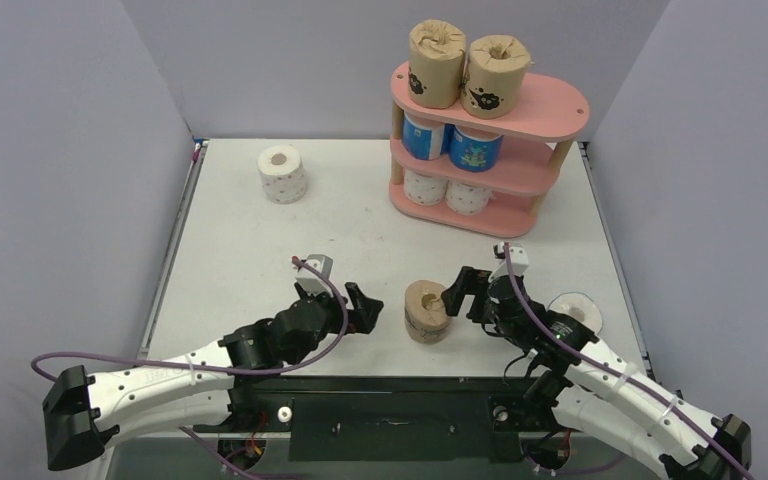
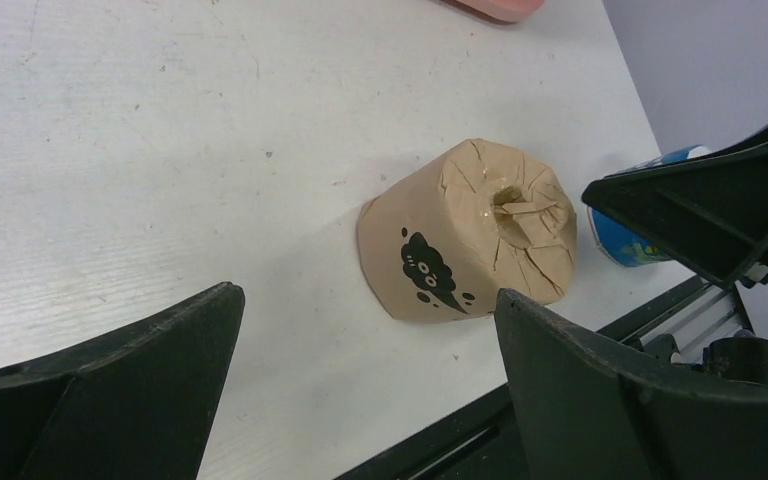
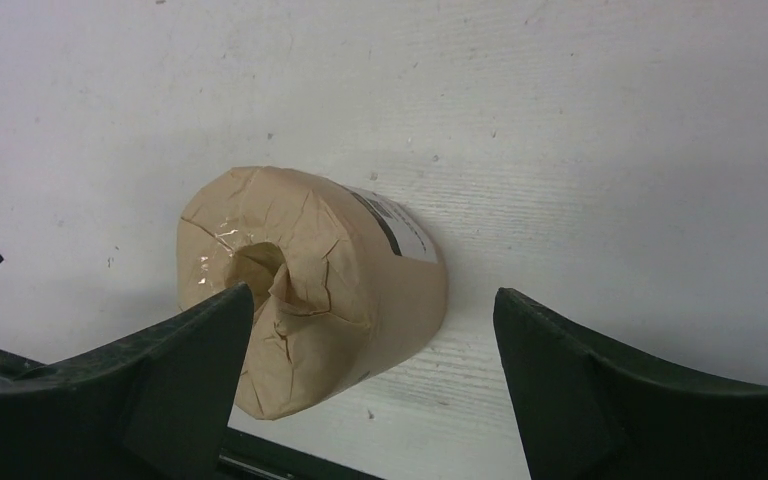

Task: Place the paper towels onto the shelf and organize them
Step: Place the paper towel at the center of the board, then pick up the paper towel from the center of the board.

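Observation:
A brown paper towel roll (image 1: 426,311) (image 2: 465,245) (image 3: 310,300) with a black drawing stands on the table near the front edge. Just left of it and clear of it, my left gripper (image 1: 372,308) (image 2: 368,295) is open and empty. On its right side my right gripper (image 1: 457,290) (image 3: 372,295) is open too, with the roll just ahead of its fingers, nearer one finger. The pink shelf (image 1: 552,108) holds two brown rolls (image 1: 435,62) on top, two blue rolls (image 1: 475,148) in the middle and two white rolls (image 1: 424,187) at the bottom.
A white roll with pink dots (image 1: 282,173) stands at the table's back left. A blue roll (image 1: 577,310) (image 2: 620,240) sits beside my right arm near the right edge. Grey walls close in the table on three sides. A black rail (image 1: 390,385) runs along the front edge.

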Available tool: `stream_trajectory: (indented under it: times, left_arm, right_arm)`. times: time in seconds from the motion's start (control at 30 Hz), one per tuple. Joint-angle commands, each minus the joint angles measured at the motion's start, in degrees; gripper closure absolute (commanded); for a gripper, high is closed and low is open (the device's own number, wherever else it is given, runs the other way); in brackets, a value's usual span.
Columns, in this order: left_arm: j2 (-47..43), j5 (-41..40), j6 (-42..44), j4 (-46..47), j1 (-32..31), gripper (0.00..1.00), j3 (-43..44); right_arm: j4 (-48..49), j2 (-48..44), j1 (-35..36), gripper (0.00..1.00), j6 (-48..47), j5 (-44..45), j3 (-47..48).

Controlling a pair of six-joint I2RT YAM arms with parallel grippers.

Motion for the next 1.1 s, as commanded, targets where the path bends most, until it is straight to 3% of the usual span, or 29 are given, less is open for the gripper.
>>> stream_trajectory:
  times: [0.0,0.27,0.6,1.07]
  left_arm:
    - [-5.21,0.97,-1.89,10.17,0.11,0.04,-3.26]
    - [-6.47,2.1,-3.01,11.59,0.11,0.04,-6.21]
    - [-2.95,4.13,-2.94,16.06,0.11,0.04,-7.01]
    - [2.0,7.65,-3.11,20.13,0.11,0.03,-6.37]
  right_arm:
    - [4.82,2.2,-1.44,0.15,-2.95,-5.54,-0.33]
    - [6.97,3.42,-3.91,0.19,-3.18,-9.6,-1.92]
    - [6.22,-6.55,-4.01,0.17,-1.9,-11.97,-5.3]
    - [8.72,-1.4,-4.05,0.23,0.08,-7.72,-7.35]
